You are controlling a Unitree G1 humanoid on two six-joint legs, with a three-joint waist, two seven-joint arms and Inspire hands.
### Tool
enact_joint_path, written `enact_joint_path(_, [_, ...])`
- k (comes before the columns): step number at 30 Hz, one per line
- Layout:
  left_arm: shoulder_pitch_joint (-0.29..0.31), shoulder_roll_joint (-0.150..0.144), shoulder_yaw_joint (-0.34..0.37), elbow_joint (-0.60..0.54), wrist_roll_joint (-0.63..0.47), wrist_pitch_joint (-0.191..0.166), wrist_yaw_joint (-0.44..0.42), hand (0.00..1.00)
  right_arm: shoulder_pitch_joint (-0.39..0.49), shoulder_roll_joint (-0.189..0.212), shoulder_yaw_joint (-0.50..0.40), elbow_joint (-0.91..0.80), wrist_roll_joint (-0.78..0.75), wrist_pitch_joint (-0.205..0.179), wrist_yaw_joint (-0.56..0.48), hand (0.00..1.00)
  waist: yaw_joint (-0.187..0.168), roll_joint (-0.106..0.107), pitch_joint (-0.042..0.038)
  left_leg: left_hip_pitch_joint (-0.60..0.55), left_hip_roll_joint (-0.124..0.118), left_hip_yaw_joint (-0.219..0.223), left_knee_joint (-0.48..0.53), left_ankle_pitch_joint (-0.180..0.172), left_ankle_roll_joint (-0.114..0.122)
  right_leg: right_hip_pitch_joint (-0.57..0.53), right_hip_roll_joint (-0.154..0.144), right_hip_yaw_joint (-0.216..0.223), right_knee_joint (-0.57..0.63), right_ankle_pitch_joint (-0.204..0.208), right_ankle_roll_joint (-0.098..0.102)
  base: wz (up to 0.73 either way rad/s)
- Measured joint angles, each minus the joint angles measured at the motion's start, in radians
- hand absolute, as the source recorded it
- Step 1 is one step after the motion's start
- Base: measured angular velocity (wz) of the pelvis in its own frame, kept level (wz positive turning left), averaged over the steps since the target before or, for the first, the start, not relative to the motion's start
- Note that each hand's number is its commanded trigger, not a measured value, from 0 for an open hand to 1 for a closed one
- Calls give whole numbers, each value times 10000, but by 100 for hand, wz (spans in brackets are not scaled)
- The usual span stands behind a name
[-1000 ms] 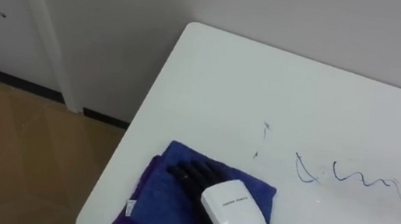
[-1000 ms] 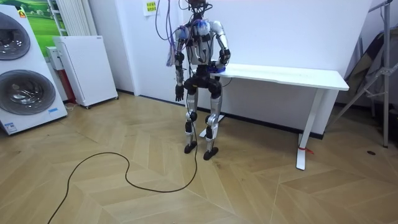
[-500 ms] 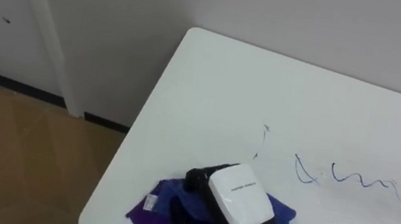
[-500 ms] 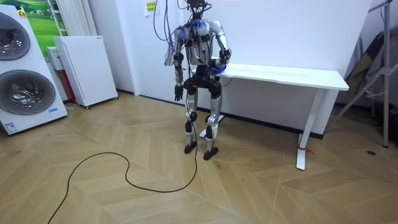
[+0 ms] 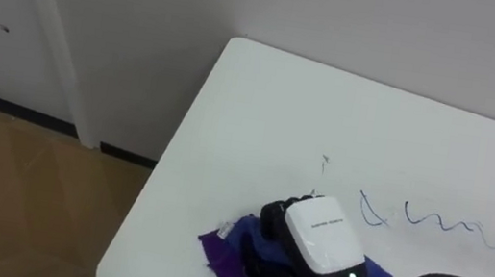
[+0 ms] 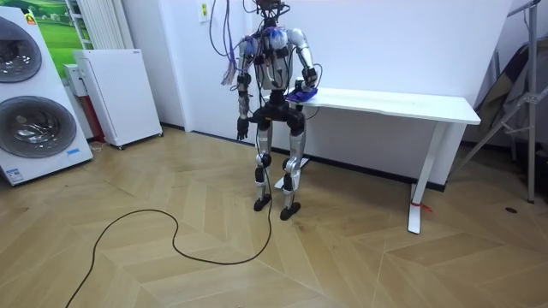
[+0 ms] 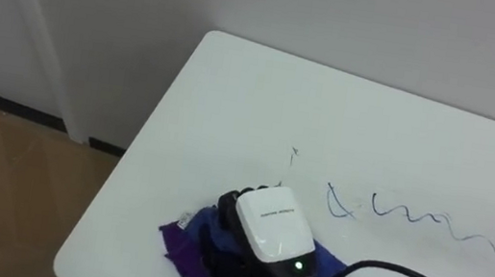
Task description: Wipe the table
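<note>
Cloth [image 5: 220,257], blue and purple, lies bunched on the white table [image 5: 330,102] near its front edge and close to its left edge, gathered under the robot's right hand [image 5: 319,238]. The hand's dark fingers [image 5: 269,258] are curled down into the fabric and hold it against the tabletop. Purple folds spill out on the side toward the table's left edge, and a blue fold shows on the other side of the wrist. A blue scribble [image 5: 430,221] runs along the tabletop toward the right edge. It begins close beside the hand, a little nearer the back edge. A small faint mark [image 5: 325,161] sits just beyond the hand, toward the back edge.

In the room view the robot stands upright on the wooden floor [image 6: 342,257] at the end of the table on the room view's left. Its right arm reaches onto the tabletop. Its left hand [image 6: 242,132] hangs low at its side, away from the table, and is too small there to tell how its fingers are set.
</note>
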Motion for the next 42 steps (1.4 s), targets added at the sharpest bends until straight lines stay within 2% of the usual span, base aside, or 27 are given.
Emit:
enact_joint_path(7, [342,-2,93,-333,-12,-20,33,0,-52,3,-111,191,45,44,-145,100,177,83,-5,18,-2,-7,12,0,0,15,-1,-2,-6,0,0,1])
enact_joint_path(13, [585,-37,62,-471,35,47,118,0,-269,78,-11,628,656,285,-397,100,240,322,3,16,-2,-36,-87,0,-1,18,-3,-45,5,1,-1,0])
enact_joint_path(16, [791,-101,102,-573,76,94,219,0,-869,164,-73,1478,1575,267,-570,100,226,418,14,22,-13,-97,-97,22,-4,20,-10,-62,8,1,-1,1])
enact_joint_path(19, [1257,-165,169,-1281,93,280,218,0,-1695,195,-322,2614,2669,251,-632,100,189,464,24,20,-37,-169,-58,29,-1,74,-40,-192,17,1,-1,12])
enact_joint_path(22, [1538,-236,185,-1800,83,302,203,0,-2544,196,-1143,3909,3709,348,-541,100,217,522,37,2,-127,-399,-27,78,53,125,-121,-341,17,-7,13,21])
enact_joint_path(23, [1578,-245,233,-1829,86,309,173,0,-2845,182,-1563,4362,3955,495,-541,100,210,524,40,-13,-172,-512,-13,130,77,154,-170,-485,12,-6,39,27])
enact_joint_path(25, [1734,-233,390,-2079,115,385,88,0,-3120,65,-2149,4972,4294,648,-567,100,204,500,53,6,-183,-555,-31,181,104,239,-238,-605,6,-31,83,27])
enact_joint_path(27, [2171,-207,641,-2493,116,422,23,0,-3414,-155,-2702,5659,4750,818,-583,100,200,480,32,7,-207,-555,-8,186,114,261,-284,-803,15,-31,103,11])
enact_joint_path(31, [2580,-74,955,-2613,44,448,-28,0,-3441,-509,-3331,6271,5269,861,-621,100,176,454,20,3,-220,-557,-2,198,133,322,-317,-1059,16,-31,106,9])
enact_joint_path(32, [2638,-12,1002,-2568,-6,443,-65,0,-3442,-552,-3567,6572,5490,778,-662,100,77,371,40,27,-243,-614,16,205,140,415,-332,-1143,-7,-33,109,30])
enact_joint_path(34, [2675,53,1082,-2502,69,436,-167,0,-3428,-591,-4059,7070,5667,683,-697,100,-49,344,38,83,-292,-648,16,227,164,460,-379,-1141,2,-78,182,30])
enact_joint_path(35, [2735,67,1093,-2504,111,429,-209,0,-3419,-646,-4313,7301,5701,677,-753,100,-59,283,-17,132,-341,-637,9,235,178,482,-432,-1119,3,-131,258,6])
enact_joint_path(38, [2797,82,1097,-2499,113,425,-239,0,-3353,-663,-4620,7791,5892,652,-1003,100,-98,280,-20,184,-350,-578,-17,236,186,566,-450,-1083,8,-131,259,-2])
enact_joint_path(41, [2737,87,1257,-2479,187,375,-239,0,-2896,-692,-4838,7901,5916,609,-1135,100,-177,208,-90,191,-350,-577,23,233,190,651,-449,-1115,19,-131,260,7])
enact_joint_path(42, [2725,86,1348,-2480,195,350,-240,0,-2705,-696,-4924,7893,5921,576,-1222,100,-221,173,-89,189,-351,-558,22,232,191,717,-450,-1120,20,-131,260,10])
